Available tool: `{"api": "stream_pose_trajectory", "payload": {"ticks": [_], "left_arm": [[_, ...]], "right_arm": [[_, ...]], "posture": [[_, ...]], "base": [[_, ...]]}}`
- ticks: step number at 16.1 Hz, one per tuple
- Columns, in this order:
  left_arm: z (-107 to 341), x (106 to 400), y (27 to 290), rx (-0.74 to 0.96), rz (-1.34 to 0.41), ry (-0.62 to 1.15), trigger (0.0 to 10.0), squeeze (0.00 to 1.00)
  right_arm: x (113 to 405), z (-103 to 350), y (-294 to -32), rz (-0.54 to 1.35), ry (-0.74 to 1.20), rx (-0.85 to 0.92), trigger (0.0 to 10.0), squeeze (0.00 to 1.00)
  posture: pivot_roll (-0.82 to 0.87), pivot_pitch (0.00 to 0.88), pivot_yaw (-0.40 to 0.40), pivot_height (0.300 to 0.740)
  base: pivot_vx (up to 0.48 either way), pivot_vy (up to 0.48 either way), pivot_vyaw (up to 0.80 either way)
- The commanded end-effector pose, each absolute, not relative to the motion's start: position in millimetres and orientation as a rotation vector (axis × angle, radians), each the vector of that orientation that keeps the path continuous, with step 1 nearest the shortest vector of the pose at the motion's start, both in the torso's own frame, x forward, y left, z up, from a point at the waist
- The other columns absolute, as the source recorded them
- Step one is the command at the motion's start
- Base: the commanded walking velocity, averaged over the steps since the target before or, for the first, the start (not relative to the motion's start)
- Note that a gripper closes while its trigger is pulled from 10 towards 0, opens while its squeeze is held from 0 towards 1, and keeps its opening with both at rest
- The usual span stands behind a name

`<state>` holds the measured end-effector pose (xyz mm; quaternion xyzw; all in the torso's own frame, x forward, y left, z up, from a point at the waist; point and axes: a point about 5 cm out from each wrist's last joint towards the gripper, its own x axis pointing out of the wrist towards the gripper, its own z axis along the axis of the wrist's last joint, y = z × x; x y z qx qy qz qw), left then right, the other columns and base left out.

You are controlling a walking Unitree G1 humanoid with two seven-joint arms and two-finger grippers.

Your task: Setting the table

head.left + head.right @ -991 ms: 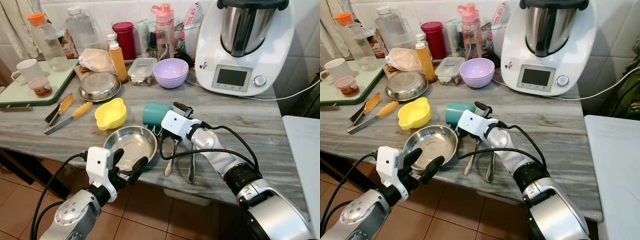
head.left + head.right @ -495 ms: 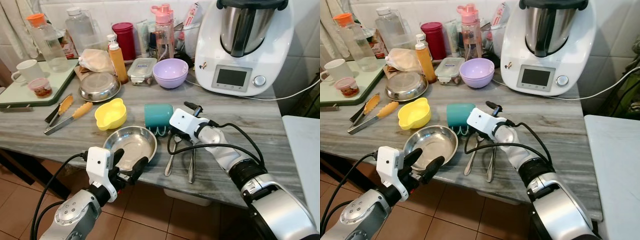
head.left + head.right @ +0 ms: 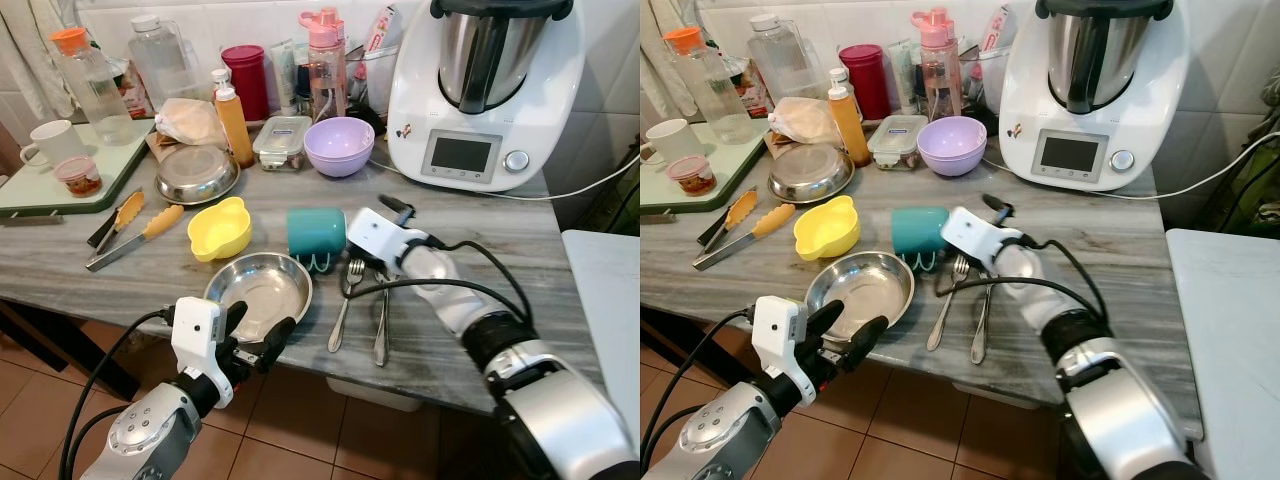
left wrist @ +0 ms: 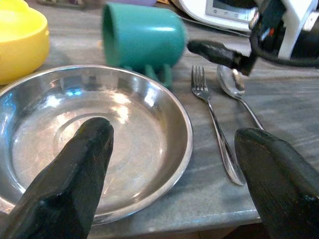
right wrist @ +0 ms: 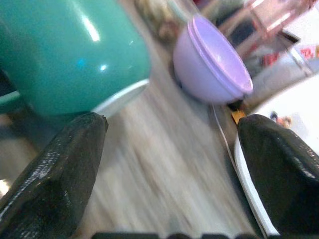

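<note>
Right gripper (image 3: 352,243) is at the teal mug (image 3: 316,231), which lies on its side on the tabletop (image 3: 560,300), handle down, just beyond the steel plate (image 3: 259,293). Fingers are spread, one beside the mug end, nothing held; the right wrist view shows the mug body just beside one finger (image 5: 55,184). Left gripper (image 3: 250,335) hovers at the near tabletop edge, fingers apart, straddling the near rim of the plate without gripping it. Fork (image 3: 342,303) and spoon (image 3: 382,315) lie side by side right of the plate.

Likely step: stand the mug upright next to the plate. Suggest closing across the mug body, not the handle, then rotating as it lifts so the rim doesn't scrape into the plate or sweep the fork. Set it down far-right of the plate, away from the purple bowl (image 3: 340,145). Keep the left gripper still.
</note>
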<state>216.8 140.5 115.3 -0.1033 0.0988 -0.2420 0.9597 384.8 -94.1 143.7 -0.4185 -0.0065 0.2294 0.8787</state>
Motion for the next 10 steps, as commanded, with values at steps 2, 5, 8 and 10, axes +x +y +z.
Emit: {"api": "stream_pose_trajectory", "payload": {"ticks": [2, 5, 8, 10], "left_arm": [[117, 215, 144, -0.194, -0.475, 0.197, 10.0, 0.00], [116, 216, 144, -0.195, -0.475, 0.199, 10.0, 0.00], [115, 216, 144, -0.196, -0.476, 0.203, 10.0, 0.00], [115, 215, 144, -0.197, -0.475, 0.205, 10.0, 0.00]], "right_arm": [[384, 159, -76, 0.521, -0.092, -0.776, 10.0, 1.00], [382, 166, -65, 0.551, -0.131, -0.702, 10.0, 0.98], [380, 172, -51, 0.591, -0.144, -0.663, 10.0, 0.46], [380, 177, -38, 0.619, -0.151, -0.629, 10.0, 0.20]], "posture": [[-0.03, 0.026, 0.110, 0.740], [-0.03, 0.028, 0.112, 0.740], [-0.03, 0.030, 0.107, 0.740], [-0.03, 0.031, 0.105, 0.740]], "base": [[0.000, 0.000, 0.00], [0.000, 0.000, 0.00], [0.000, 0.000, 0.00], [0.000, 0.000, 0.00]]}}
